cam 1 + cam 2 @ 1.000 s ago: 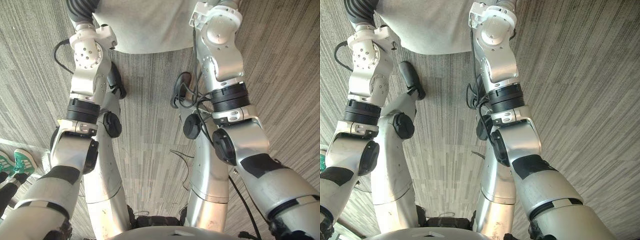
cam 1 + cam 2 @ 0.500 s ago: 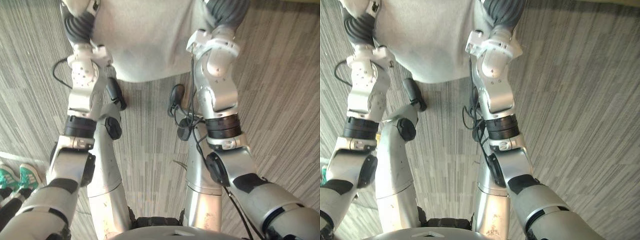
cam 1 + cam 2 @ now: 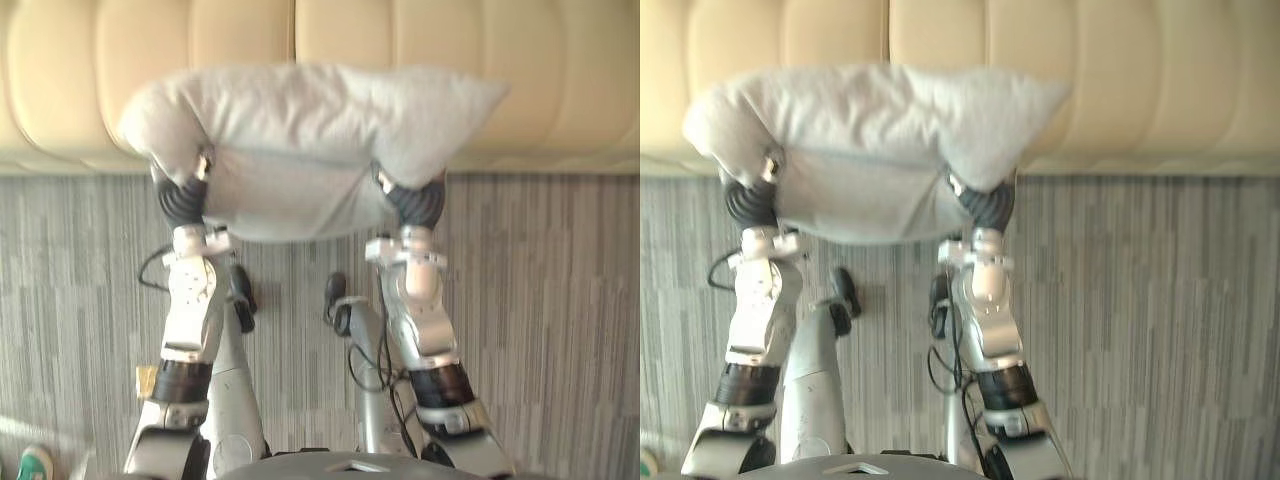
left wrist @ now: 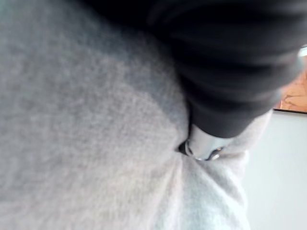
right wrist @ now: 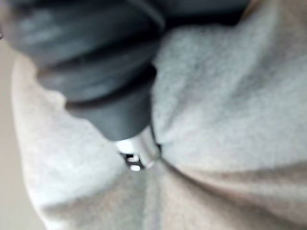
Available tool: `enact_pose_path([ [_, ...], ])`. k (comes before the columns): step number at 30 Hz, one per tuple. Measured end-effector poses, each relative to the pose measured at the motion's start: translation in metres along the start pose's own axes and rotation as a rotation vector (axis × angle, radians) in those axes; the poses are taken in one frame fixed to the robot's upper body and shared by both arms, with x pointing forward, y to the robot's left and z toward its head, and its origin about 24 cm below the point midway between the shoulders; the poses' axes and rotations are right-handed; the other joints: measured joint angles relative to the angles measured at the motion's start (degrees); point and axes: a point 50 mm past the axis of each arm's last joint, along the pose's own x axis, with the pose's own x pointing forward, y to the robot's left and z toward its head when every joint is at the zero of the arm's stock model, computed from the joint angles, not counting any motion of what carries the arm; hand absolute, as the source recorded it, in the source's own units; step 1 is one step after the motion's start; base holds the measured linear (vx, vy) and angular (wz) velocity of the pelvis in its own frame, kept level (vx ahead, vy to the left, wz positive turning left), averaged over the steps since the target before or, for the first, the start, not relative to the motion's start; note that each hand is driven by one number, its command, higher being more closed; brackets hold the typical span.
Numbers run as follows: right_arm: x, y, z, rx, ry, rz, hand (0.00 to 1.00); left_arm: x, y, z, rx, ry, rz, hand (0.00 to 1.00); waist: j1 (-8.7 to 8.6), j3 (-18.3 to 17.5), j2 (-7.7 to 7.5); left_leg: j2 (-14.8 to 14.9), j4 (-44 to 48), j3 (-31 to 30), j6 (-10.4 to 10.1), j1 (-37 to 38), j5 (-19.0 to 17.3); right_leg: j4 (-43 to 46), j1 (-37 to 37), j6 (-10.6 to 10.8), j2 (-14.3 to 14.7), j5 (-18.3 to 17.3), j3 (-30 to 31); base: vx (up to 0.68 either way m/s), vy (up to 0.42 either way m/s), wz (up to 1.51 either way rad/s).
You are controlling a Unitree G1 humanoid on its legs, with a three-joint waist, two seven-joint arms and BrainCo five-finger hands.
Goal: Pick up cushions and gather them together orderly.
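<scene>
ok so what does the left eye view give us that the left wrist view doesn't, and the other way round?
Left eye view adds: the cream sofa behind, the grey striped carpet, and the right hand at the other end of the cushion. Left wrist view adds: a close look at the fabric creasing where the left hand presses in. Shared: the pale grey cushion and the left hand, its dark cover sunk into the fabric.
</scene>
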Motion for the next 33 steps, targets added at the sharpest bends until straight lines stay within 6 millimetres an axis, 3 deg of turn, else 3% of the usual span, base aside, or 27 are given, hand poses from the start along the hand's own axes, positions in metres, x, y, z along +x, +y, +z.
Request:
enact_pose_path([
  [3, -0.033, -0.016, -0.023, -0.037, 0.142, 0.0, 1.0, -0.03, 0.014, -0.02, 0.037, 0.121, -0.002, 1.0, -0.01, -1.8, -0.09, -0.4, -2.4, 0.9, -0.1, 9.2, -0.4, -4.7, 9.9, 0.0, 0.3, 0.8, -0.3, 0.19, 0.072, 0.0],
  [6, -0.055, -0.022, -0.024, -0.051, 0.199, 0.035, 1.0, -0.051, 0.026, -0.021, 0.065, 0.159, -0.001, 1.0, 0.15, -4.6, -0.16, -0.8, -5.1, 1.6, -0.3, 16.7, -1.2, -9.3, 18.0, 0.6, 0.6, 1.2, -0.5, 0.19, 0.033, 0.01],
  [7, -0.056, -0.022, -0.023, -0.05, 0.197, 0.04, 1.0, -0.053, 0.027, -0.02, 0.065, 0.16, -0.001, 1.0, 0.23, -4.9, -0.25, -0.9, -5.7, 1.9, -0.3, 18.1, -1.3, -10.1, 19.4, 0.8, 0.6, 1.3, -0.4, 0.14, 0.022, -0.04],
  [13, -0.061, -0.029, -0.023, -0.077, 0.213, 0.046, 1.0, -0.071, 0.033, -0.027, 0.064, 0.223, -0.006, 1.0, 0.08, -13.7, -0.71, -2.2, -13.1, 4.9, -0.8, 28.2, -1.3, -23.1, 30.1, 1.9, 1.6, 5.5, 1.5, 0.11, 0.039, -0.16],
  [17, -0.06, -0.032, -0.034, -0.116, 0.248, 0.034, 1.0, -0.075, 0.035, -0.037, 0.074, 0.269, -0.008, 1.0, -0.19, -15.3, -0.88, -3.7, -15.9, 5.2, -0.7, 31.6, -1.3, -29.8, 34.6, 2.6, 1.8, 9.1, 3.7, 0.1, 0.047, -0.19],
  [21, -0.062, -0.037, -0.049, -0.14, 0.315, 0.026, 1.0, -0.078, 0.037, -0.045, 0.099, 0.32, -0.007, 1.0, -0.73, -15.4, -0.97, -5.4, -17.8, 5.3, -0.5, 34.1, -1.4, -30.6, 35.9, 2.7, 0.6, 10.3, 5.6, 0.04, 0.07, -0.15],
  [24, -0.065, -0.04, -0.056, -0.152, 0.354, 0.02, 1.0, -0.08, 0.038, -0.048, 0.122, 0.332, -0.014, 1.0, -0.93, -15.3, -0.98, -6.2, -17.6, 5.2, 0.7, 35.3, -2.3, -25.8, 34.4, 2.7, -0.1, 10.2, 6.4, -0.04, 0.086, -0.18],
  [27, -0.066, -0.045, -0.057, -0.19, 0.361, 0.028, 1.0, -0.082, 0.038, -0.052, 0.134, 0.354, -0.027, 1.0, -1.19, -14.3, -1.22, -8.3, -16.9, 3.9, 2.4, 36.5, -4.7, -11.5, 28.1, 2.6, -2.1, 10.0, 7.1, -0.12, 0.164, -0.1],
  [28, -0.067, -0.045, -0.058, -0.194, 0.366, 0.028, 1.0, -0.082, 0.039, -0.053, 0.148, 0.361, -0.035, 1.0, -1.87, -13.7, -2.29, -9.6, -16.6, 3.8, 3.1, 37.5, -5.2, -4.3, 25.5, 2.1, -4.0, 10.4, 6.9, -0.11, 0.111, 0.1],
  [29, -0.068, -0.045, -0.06, -0.195, 0.376, 0.028, 1.0, -0.082, 0.041, -0.053, 0.158, 0.366, -0.042, 1.0, -2.05, -13.5, -2.52, -9.9, -16.7, 3.6, 3.6, 37.8, -5.3, -2.3, 24.3, 0.8, -4.6, 11.4, 6.7, -0.11, 0.114, 0.21],
  [30, -0.07, -0.046, -0.064, -0.199, 0.392, 0.03, 1.0, -0.082, 0.042, -0.054, 0.169, 0.37, -0.048, 1.0, -2.13, -13.1, -1.83, -9.8, -16.8, 3.0, 4.0, 37.6, -5.3, -2.4, 24.1, 0.4, -4.6, 12.4, 6.0, -0.05, 0.055, 0.19],
  [31, -0.071, -0.045, -0.065, -0.196, 0.399, 0.03, 1.0, -0.082, 0.043, -0.053, 0.175, 0.368, -0.05, 1.0, -2.18, -13.0, -1.88, -9.6, -17.0, 2.2, 4.5, 36.9, -5.2, -3.4, 24.1, 0.2, -4.5, 11.4, 5.1, -0.04, 0.044, 0.16],
  [33, -0.069, -0.043, -0.068, -0.193, 0.405, 0.049, 1.0, -0.08, 0.05, -0.052, 0.196, 0.362, -0.036, 1.0, -1.63, -12.7, -1.8, -9.1, -17.5, 0.5, 5.0, 34.5, -4.8, -9.9, 23.3, 0.6, -2.9, 6.1, 2.6, 0.01, -0.02, 0.1],
])
